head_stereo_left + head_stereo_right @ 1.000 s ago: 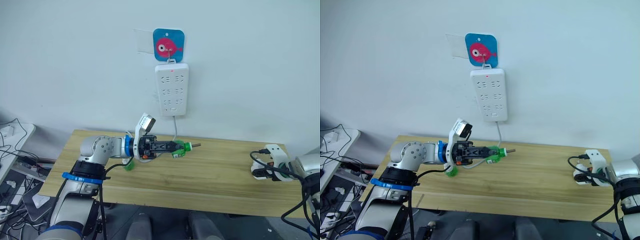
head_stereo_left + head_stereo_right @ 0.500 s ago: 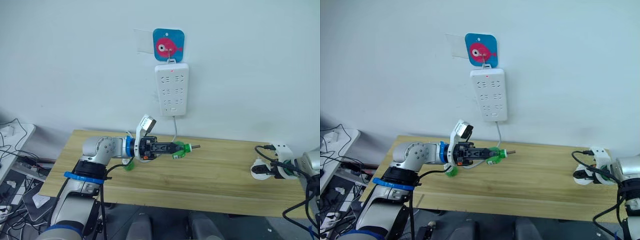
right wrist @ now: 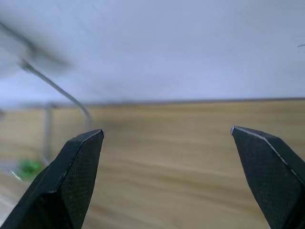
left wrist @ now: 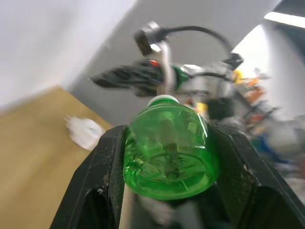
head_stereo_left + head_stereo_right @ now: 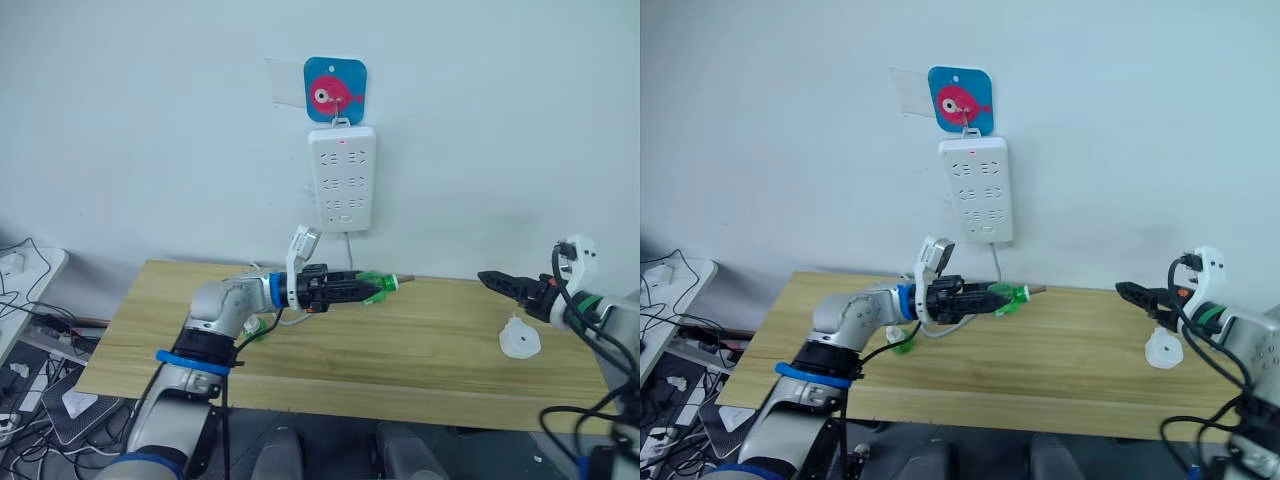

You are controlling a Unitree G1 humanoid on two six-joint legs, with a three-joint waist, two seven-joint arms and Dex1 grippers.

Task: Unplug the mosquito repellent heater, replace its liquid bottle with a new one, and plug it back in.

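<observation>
L end effector (image 5: 362,287) grips green bottle (image 5: 373,286); heater (image 5: 520,338) on table (image 5: 420,350).

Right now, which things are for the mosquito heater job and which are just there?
For the job: green bottle; white heater on the table; power strip on the wall.
Just there: fish sticker; tangled cables beside the table.
</observation>
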